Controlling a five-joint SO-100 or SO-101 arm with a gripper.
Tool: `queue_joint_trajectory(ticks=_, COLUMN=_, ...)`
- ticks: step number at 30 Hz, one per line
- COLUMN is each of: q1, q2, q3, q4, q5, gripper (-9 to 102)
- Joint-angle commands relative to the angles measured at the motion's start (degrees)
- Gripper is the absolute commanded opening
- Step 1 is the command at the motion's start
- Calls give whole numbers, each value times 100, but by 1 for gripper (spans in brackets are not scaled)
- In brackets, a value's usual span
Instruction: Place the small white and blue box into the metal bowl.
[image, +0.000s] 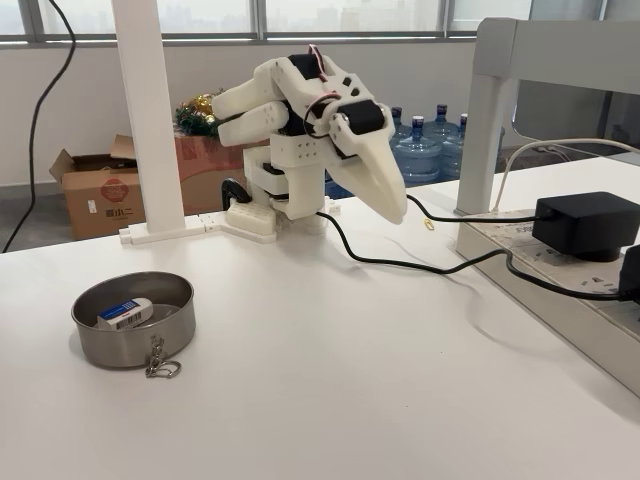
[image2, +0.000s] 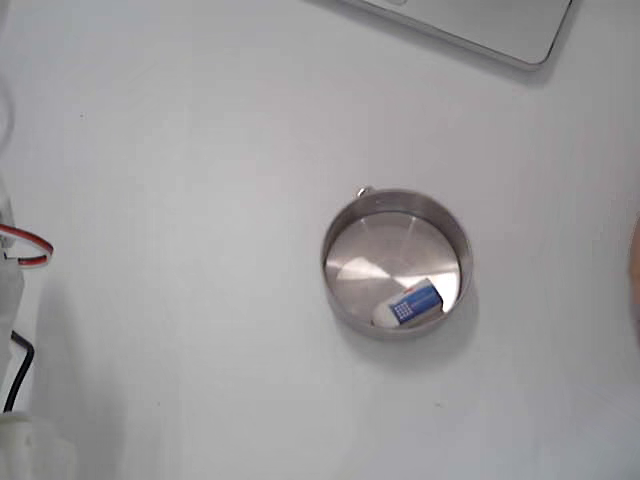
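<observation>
Resting inside the metal bowl (image: 133, 320) near the table's (image: 330, 380) front left corner, the small white and blue box (image: 125, 313) lies well apart from the raised claw (image: 392, 208), its fingers pressed together.

White table (image: 330, 380) carries metal bowl (image: 133, 318) w/ chain at rim, well apart from the fingers (image: 385, 190), low-left of them in a fixed view; black cable (image: 420, 265) runs under fingertips; arm base (image: 265, 215) sits behind

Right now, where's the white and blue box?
The white and blue box lies inside the metal bowl at the table's left in a fixed view; from above in a fixed view it rests against the bowl's lower wall.
</observation>
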Motion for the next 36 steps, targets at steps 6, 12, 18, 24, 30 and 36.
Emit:
queue_joint_trajectory(ticks=6, q1=-9, q2=97, q3=299, q4=62, q5=53, gripper=2)
queue_joint_trajectory(ticks=12, q1=-9, q2=88, q3=299, q4=70, q5=53, gripper=-1)
queue_joint_trajectory(ticks=18, q1=-18, q2=88, q3=299, q4=70, q5=53, gripper=-6)
queue_joint_trajectory(ticks=24, q1=-35, q2=88, q3=299, q4=70, q5=53, gripper=-6)
queue_joint_trajectory(ticks=30, q1=-18, q2=88, q3=299, q4=62, q5=53, gripper=-6)
queue_joint_trajectory(ticks=36, q1=-18, q2=88, q3=299, q4=62, q5=53, gripper=-6)
